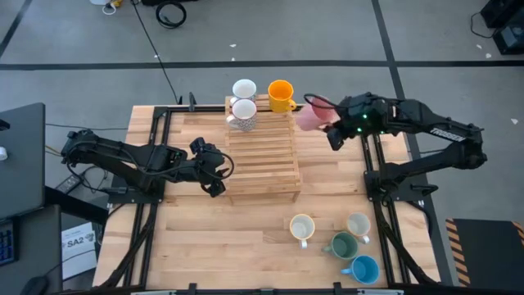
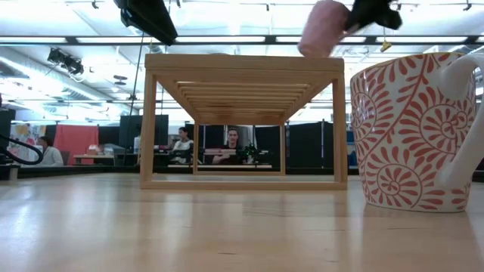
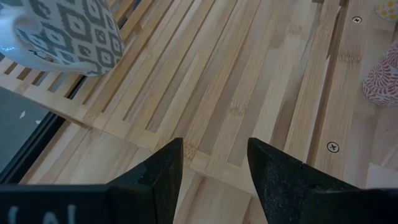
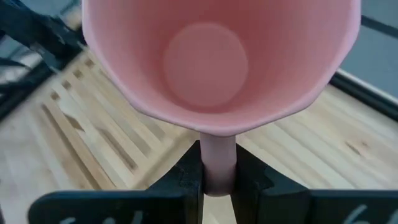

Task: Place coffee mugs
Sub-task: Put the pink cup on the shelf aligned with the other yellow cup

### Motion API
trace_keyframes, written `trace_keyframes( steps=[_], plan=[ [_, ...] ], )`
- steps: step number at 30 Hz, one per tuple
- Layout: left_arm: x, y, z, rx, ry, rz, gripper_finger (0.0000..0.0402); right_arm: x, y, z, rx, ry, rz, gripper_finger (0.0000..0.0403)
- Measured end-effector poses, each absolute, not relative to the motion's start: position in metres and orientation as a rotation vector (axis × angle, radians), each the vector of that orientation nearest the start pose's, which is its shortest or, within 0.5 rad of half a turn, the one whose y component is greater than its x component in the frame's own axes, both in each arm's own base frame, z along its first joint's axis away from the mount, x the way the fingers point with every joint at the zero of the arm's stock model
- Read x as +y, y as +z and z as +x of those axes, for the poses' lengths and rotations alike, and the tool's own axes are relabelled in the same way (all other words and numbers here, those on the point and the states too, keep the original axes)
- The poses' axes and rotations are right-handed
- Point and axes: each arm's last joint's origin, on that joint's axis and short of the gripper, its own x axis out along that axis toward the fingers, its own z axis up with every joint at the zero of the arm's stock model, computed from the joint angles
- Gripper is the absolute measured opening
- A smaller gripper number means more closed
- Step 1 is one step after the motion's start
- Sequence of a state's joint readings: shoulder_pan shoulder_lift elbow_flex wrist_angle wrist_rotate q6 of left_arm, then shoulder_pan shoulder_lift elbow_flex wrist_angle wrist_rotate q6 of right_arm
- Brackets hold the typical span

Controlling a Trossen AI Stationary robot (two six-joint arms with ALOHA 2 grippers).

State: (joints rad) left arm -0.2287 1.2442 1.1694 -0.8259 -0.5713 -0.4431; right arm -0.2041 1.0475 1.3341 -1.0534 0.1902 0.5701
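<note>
A wooden surface (image 1: 205,238) seen from above, with a slatted wooden rack (image 1: 262,160) standing in its middle and a dark robot arm on each side.

The right claw (image 1: 332,129) hangs above the rack's far right corner. Its two fingers are closed on the handle of a pink mug (image 1: 309,117), which is lifted clear of the surface and tipped on its side; the right wrist view looks straight into the mug's mouth. In the low view the pink mug (image 2: 324,29) floats just above the rack's top right edge.

The left claw (image 1: 214,170) sits at the rack's left edge, fingers spread apart and holding nothing.

Along the rack's far end stand a grey-patterned white mug (image 1: 243,112), another grey-patterned white mug just in front of it, and an orange mug (image 1: 280,94) to their right.

On the near right of the surface, four more mugs are grouped close together: a cream mug (image 1: 302,227), a white mug with a red pattern (image 1: 359,225), a dark green mug (image 1: 342,245), and a blue mug (image 1: 363,269).
</note>
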Motion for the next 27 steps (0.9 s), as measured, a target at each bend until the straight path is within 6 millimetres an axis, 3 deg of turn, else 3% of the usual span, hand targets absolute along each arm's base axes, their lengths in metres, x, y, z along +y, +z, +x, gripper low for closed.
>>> trace_keyframes(
  steps=[7,17,27],
  plan=[
    [-0.039,0.323,0.239,0.738,0.492,-0.062,0.0185,-0.047,0.402,0.212,0.645,-0.548,0.476,0.0055],
    [-0.04,0.323,0.239,0.738,0.491,-0.061,0.0185,-0.061,0.378,0.27,0.746,-0.549,0.415,0.0059],
    [-0.04,0.323,0.239,0.738,0.491,-0.061,0.0185,-0.079,0.356,0.292,0.809,-0.578,0.385,0.0058]
  ],
)
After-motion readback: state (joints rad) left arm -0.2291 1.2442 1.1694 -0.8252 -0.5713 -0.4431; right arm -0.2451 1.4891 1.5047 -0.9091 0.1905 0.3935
